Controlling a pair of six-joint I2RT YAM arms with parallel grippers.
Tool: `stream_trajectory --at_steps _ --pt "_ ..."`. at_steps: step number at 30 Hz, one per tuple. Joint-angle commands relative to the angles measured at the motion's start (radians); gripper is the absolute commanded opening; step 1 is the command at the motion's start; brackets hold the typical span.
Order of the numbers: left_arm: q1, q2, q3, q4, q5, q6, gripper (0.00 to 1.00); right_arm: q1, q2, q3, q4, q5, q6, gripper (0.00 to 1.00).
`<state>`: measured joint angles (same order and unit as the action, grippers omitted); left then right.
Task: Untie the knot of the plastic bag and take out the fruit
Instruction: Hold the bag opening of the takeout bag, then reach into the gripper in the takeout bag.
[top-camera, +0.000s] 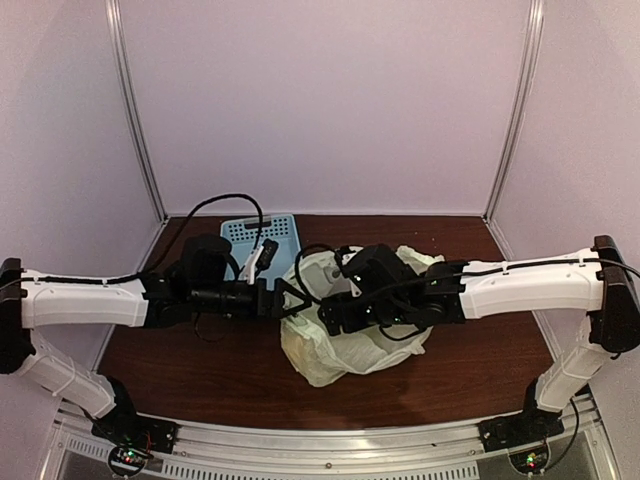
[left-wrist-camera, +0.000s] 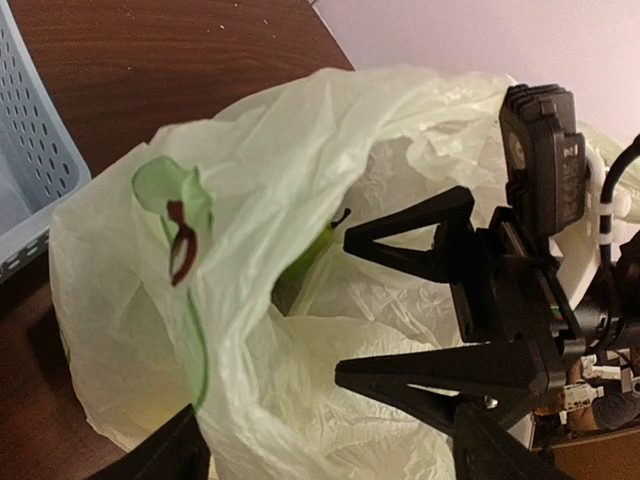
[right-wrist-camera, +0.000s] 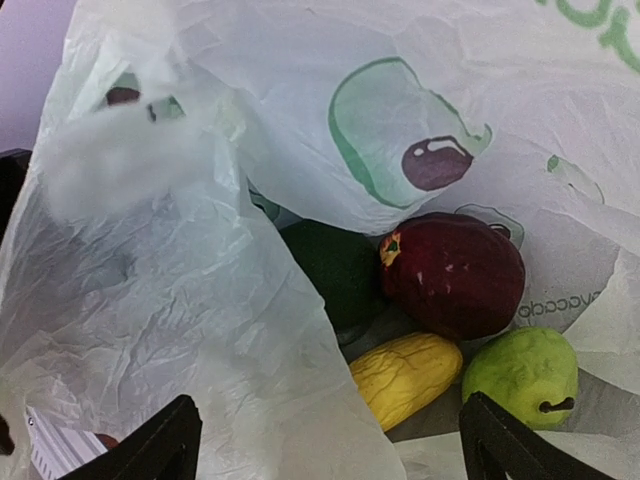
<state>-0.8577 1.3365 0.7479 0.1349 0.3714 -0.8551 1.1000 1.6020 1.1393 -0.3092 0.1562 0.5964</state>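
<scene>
A dark wooden table (top-camera: 480, 350) stands inside pale lilac walls (top-camera: 330, 100). The plastic bag (top-camera: 330, 355) sits mid-table. The left gripper (left-wrist-camera: 325, 420) and right gripper (right-wrist-camera: 328, 410) both have fingers apart.

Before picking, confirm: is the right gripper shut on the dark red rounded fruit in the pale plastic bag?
No, the right gripper stands open; the dark red fruit lies free in the bag.

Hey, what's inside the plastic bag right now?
Inside the plastic bag: a dark red fruit, a dark green fruit, a yellow fruit and a light green fruit. Its crumpled fold covers the rest, hiding anything underneath.
</scene>
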Motion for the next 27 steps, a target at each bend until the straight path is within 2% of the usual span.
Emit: stream_trajectory --at_steps 1,4,7,8,10,18,27 --pt "-0.006 0.025 -0.004 0.062 0.007 0.002 0.74 0.000 -0.021 0.022 -0.041 0.056 -0.014 0.91" --pt "-0.011 0.030 -0.014 0.035 -0.010 0.029 0.46 -0.012 -0.026 0.023 -0.057 0.082 -0.013 0.91" --pt "-0.014 0.027 -0.025 -0.062 -0.064 0.078 0.17 -0.029 -0.023 0.031 -0.056 0.090 -0.024 0.91" --pt "-0.014 0.025 -0.025 -0.092 -0.076 0.095 0.09 -0.035 -0.016 0.035 -0.056 0.089 -0.029 0.91" --pt "-0.015 0.016 -0.028 -0.143 -0.096 0.123 0.01 -0.053 0.001 0.046 -0.052 0.086 -0.041 0.91" --pt "-0.017 -0.012 -0.035 -0.219 -0.122 0.165 0.00 -0.130 0.104 0.117 -0.022 0.023 -0.137 0.86" --pt "-0.017 0.031 -0.004 -0.222 -0.134 0.184 0.00 -0.139 0.246 0.229 -0.097 0.043 -0.233 0.79"
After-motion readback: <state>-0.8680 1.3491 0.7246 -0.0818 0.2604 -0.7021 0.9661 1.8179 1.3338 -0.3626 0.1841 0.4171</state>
